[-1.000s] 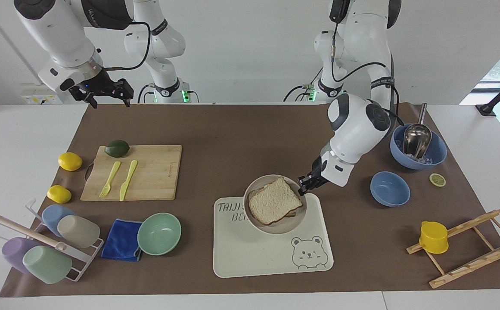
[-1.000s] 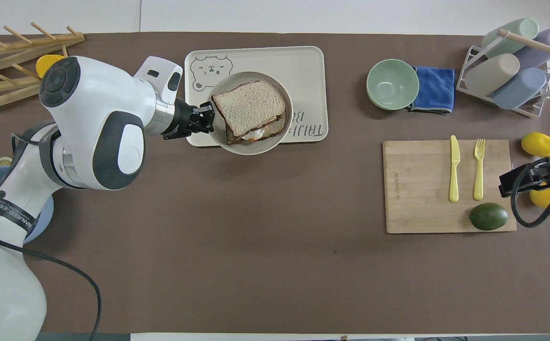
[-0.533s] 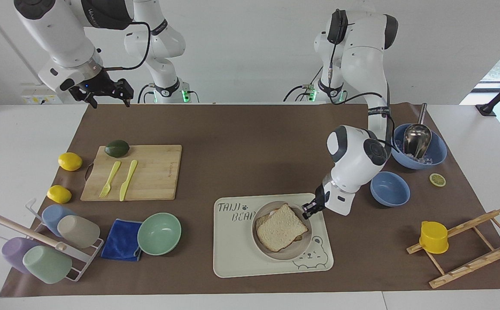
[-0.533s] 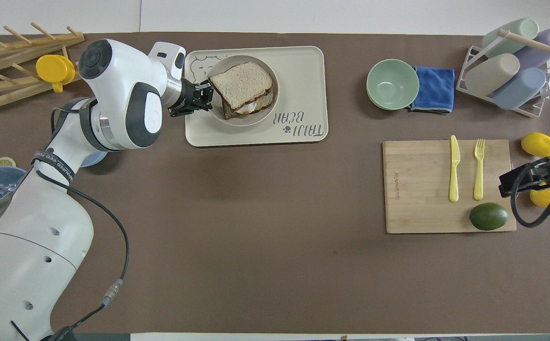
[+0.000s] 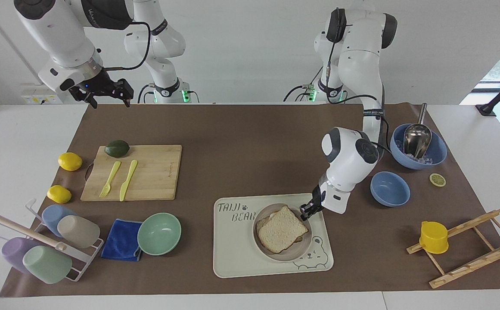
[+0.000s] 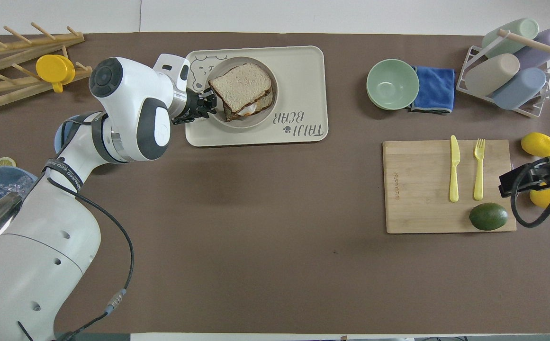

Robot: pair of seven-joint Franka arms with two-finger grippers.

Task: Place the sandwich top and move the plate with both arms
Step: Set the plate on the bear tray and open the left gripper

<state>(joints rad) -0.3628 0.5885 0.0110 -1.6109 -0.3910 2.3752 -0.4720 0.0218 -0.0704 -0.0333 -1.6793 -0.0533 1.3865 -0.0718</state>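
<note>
Overhead only: egg (image 6: pixel 247 109) under sandwich top (image 6: pixel 240 86).

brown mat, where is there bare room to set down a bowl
The widest bare stretch of the brown paper mat lies between the cream bear tray, the bamboo cutting board and the robots' edge. It is crowded around the mint-green bowl and blue cloth, and the tray's bear end, where the round beige plate sits.

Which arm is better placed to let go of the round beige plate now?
Left: the left gripper is at the rim of the round beige plate on the cream bear tray; the right gripper waits high near its base.
</note>
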